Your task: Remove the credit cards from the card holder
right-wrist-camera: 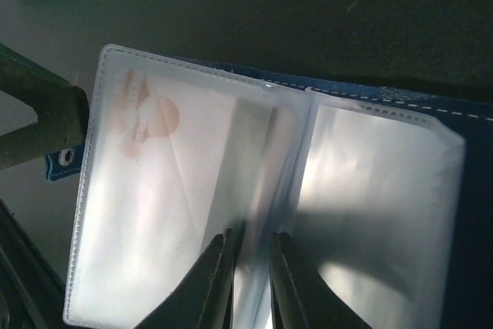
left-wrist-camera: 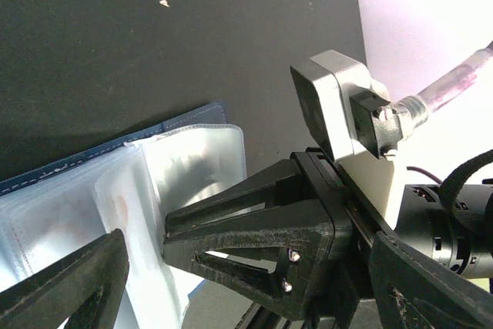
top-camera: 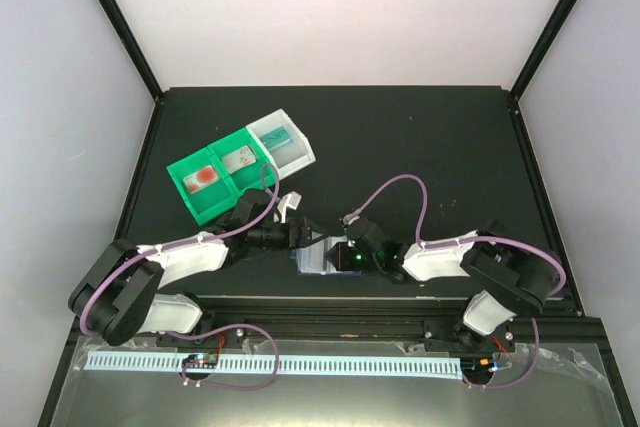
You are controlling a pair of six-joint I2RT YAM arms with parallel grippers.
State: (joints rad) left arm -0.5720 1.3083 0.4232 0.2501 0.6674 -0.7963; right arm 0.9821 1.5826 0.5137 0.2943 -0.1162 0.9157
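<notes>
The card holder [top-camera: 312, 259] lies opened on the black table between both arms, its translucent sleeves [right-wrist-camera: 385, 190] spread over a blue cover. A whitish credit card with a red-orange patch [right-wrist-camera: 146, 125] sits inside the left sleeve. My right gripper [right-wrist-camera: 252, 240] stands over the middle fold, jaws a narrow gap apart, with a sleeve leaf rising between them. My left gripper [left-wrist-camera: 246, 267] is open wide at the holder's [left-wrist-camera: 192, 159] left end. The right gripper's fingers [left-wrist-camera: 173, 229] reach in between its own. One left finger [right-wrist-camera: 38, 121] shows beside the holder's tab [right-wrist-camera: 65, 156].
A green compartment tray [top-camera: 215, 205] with a white end bin [top-camera: 285, 137] stands behind the left arm. A red-patched card [top-camera: 205, 175] and another card [top-camera: 240, 157] lie in its compartments. The table's black frame rail [top-camera: 330, 312] runs along the near edge.
</notes>
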